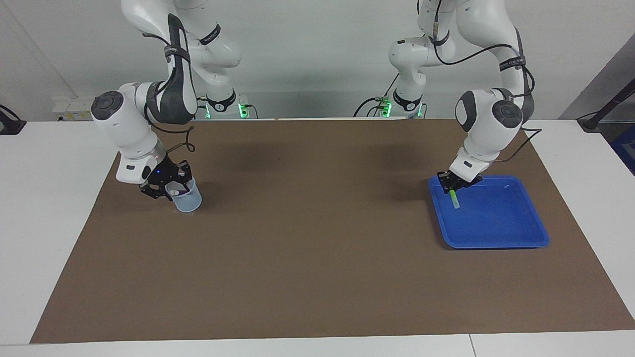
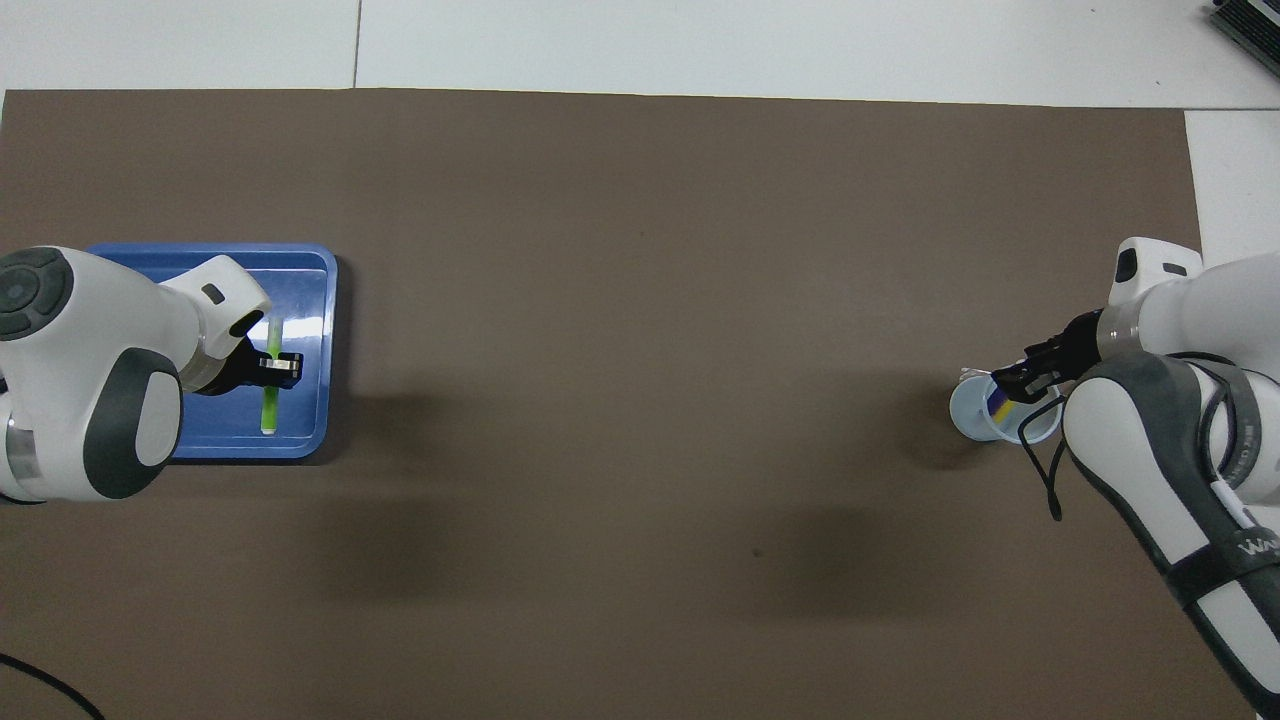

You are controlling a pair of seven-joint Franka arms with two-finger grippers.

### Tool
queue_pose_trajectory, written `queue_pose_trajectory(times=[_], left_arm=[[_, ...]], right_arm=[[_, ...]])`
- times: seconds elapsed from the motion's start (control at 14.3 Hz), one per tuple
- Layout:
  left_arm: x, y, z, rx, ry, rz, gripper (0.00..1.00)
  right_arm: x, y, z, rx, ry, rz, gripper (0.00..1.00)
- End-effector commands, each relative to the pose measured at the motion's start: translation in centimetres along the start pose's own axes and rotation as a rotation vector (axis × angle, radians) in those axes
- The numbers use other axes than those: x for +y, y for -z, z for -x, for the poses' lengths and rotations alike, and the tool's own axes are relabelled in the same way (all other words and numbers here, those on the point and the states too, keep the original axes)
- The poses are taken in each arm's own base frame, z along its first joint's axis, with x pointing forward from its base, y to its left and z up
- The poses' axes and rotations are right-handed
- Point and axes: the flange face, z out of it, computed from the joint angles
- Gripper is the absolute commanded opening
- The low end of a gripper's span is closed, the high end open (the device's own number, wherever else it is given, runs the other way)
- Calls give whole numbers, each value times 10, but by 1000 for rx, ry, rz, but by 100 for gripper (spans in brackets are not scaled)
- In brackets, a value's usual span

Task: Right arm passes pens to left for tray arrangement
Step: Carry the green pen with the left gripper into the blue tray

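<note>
Blue tray (image 1: pixel 496 223) sits at the left arm's end of the counter (image 1: pixel 317 258); left claw (image 1: pixel 452 187) is low over its inside, closed on the green pen (image 1: pixel 455 200). Facing view shows the pen hanging tilted, pale end down near the tray floor; overhead view (image 2: pixel 269 385) instead shows its long axis running toward and away from the robots, which the facing view foreshortens. Left forearm slopes steeply down, elbow bent high. Right claw (image 1: pixel 166 187) is at the cup (image 1: pixel 187 198) mouth at the other end, wrist angled down. Only the overhead view shows yellow and purple pens (image 2: pixel 998 403) inside the cup; the right claw grips nothing yet.
</note>
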Motion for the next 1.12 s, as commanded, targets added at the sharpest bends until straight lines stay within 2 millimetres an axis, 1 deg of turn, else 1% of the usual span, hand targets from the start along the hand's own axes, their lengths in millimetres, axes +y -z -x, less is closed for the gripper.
queue_pose_trajectory(times=[0.0, 0.14, 0.28, 0.42, 0.49, 0.56, 0.7, 0.77, 0.84, 0.91, 0.98, 1.05], left_arm=[[-10, -17, -10, 22, -18, -20, 0], [-13, -27, -14, 27, -12, -18, 0], [-13, -41, -18, 40, -12, -13, 0], [-15, -56, -21, 48, -11, -10, 0], [-15, -58, -21, 48, -14, -14, 0], [-15, -59, -20, 45, -20, -18, 0], [-23, -61, -19, 41, -12, -19, 0], [-22, -62, -19, 37, -27, -18, 0], [-22, -62, -19, 37, -27, -18, 0], [-22, -62, -19, 40, -24, -18, 0], [-20, -62, -19, 39, -19, -16, 22], [-21, -62, -20, 43, -8, -13, 47]], right_arm=[[-1, -1, 4, -24, -27, -2, 40], [-2, -1, 4, -30, -49, -6, 37], [-2, 0, 4, -36, -49, -11, 29], [-1, 1, 4, -38, -50, -13, 16], [0, 2, 5, -38, -51, -13, 7], [0, 2, 5, -38, -51, -13, 0], [-1, 4, 5, -44, -54, -25, 0], [-1, 3, 5, -45, -54, -26, 0], [-1, 4, 4, -44, -56, -25, 22], [-1, 4, 4, -42, -56, -23, 55], [0, 4, 5, -42, -57, -23, 55], [0, 4, 5, -42, -56, -25, 54]])
